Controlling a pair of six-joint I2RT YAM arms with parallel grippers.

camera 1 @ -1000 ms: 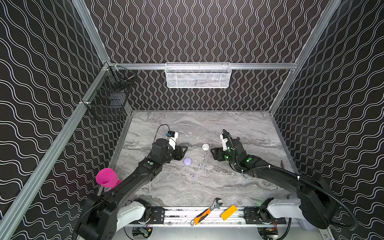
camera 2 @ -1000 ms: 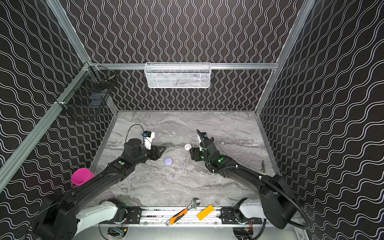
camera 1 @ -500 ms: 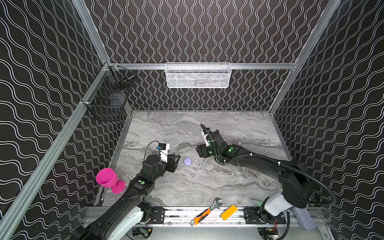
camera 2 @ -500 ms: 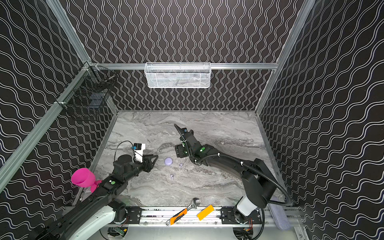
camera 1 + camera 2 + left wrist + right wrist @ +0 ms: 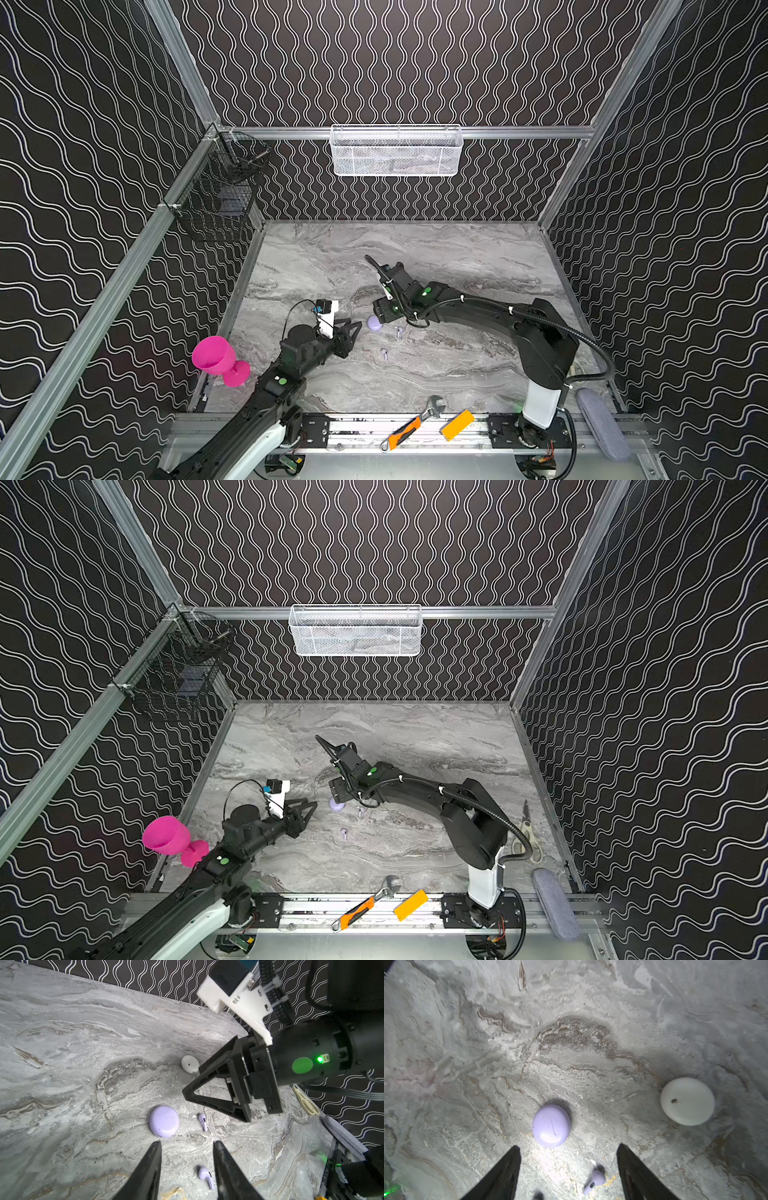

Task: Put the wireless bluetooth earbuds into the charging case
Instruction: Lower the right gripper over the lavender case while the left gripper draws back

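The lavender round charging case (image 5: 375,323) (image 5: 336,804) lies shut on the marble table. Two lavender earbuds (image 5: 400,331) (image 5: 384,353) lie just to its right and front. My right gripper (image 5: 381,316) (image 5: 568,1146) hangs open and empty just above the case (image 5: 551,1126). My left gripper (image 5: 353,328) (image 5: 187,1142) is open and empty, a short way left of the case (image 5: 164,1121). A white case (image 5: 687,1101) (image 5: 189,1064) lies shut beyond, hidden in both top views.
A pink goblet (image 5: 216,359) stands at the front left. An orange-handled wrench (image 5: 409,428) and an orange block (image 5: 457,424) lie on the front rail. Scissors (image 5: 525,833) and a grey pouch (image 5: 598,419) are at the right. Wire baskets (image 5: 397,151) (image 5: 224,195) hang on the walls.
My right gripper has swung left across the white case to above the lavender case. My left arm has drawn back toward the front left. Both stay open.
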